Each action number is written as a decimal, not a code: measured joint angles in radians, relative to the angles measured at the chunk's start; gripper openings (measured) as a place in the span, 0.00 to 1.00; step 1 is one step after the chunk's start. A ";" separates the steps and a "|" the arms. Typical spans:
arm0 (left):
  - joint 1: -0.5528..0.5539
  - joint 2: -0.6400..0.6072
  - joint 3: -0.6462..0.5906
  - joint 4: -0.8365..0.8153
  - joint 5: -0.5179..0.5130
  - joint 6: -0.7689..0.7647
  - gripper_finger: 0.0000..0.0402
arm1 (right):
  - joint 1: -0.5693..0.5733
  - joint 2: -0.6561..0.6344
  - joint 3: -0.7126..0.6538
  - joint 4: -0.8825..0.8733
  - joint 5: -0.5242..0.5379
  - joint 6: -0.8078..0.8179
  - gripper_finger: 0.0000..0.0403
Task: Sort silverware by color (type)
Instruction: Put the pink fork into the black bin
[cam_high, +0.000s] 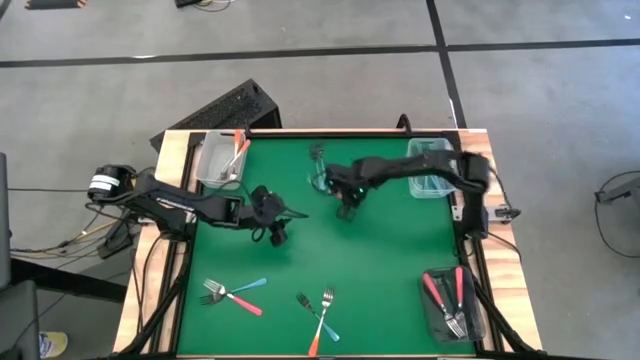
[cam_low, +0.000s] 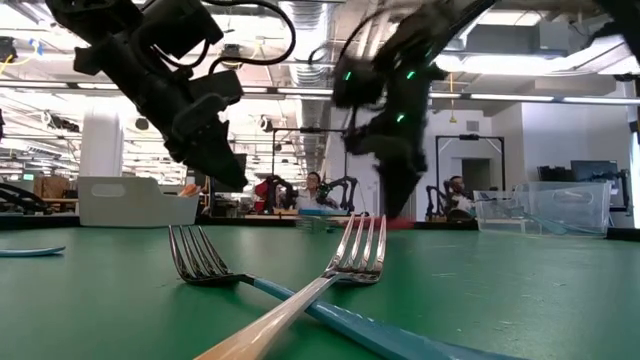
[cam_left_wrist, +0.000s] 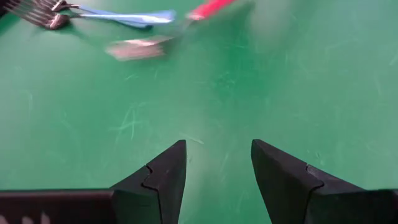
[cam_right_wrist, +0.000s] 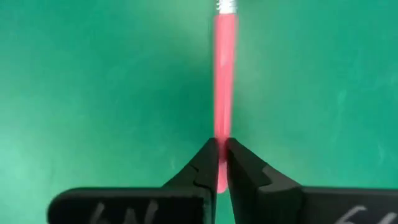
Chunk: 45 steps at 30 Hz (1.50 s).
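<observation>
The right tool (cam_right_wrist: 221, 163) is clamped on the end of a pink-red plastic fork handle (cam_right_wrist: 224, 74) on the bench; such an end grip risks slipping. The left tool (cam_left_wrist: 217, 177) hangs apart.

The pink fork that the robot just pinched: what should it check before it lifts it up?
1. Right tool closed on the pink fork: ok, the fingers pinch the handle's end in the right wrist view.
2. Fork straight in the grip: ok, the handle runs straight out from the fingers.
3. Fork off the table yet: cannot tell.
4. Left tool out of the way: ok, it is open and empty over bare green mat, off to the left in the high view.
5. Bin with pink forks has room: ok, only a few forks lie in it at the table's right front corner.
</observation>
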 joint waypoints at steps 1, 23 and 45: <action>-0.010 0.000 0.000 -0.002 -0.011 -0.005 0.42 | 0.032 -0.033 -0.031 0.003 0.011 0.025 0.10; -0.063 0.000 0.000 0.227 -0.030 -0.010 0.42 | 0.485 -0.384 -0.194 0.012 0.336 0.471 0.21; -0.066 0.000 0.000 0.196 -0.004 0.052 0.42 | 0.348 -0.094 -0.193 0.203 0.054 0.342 0.38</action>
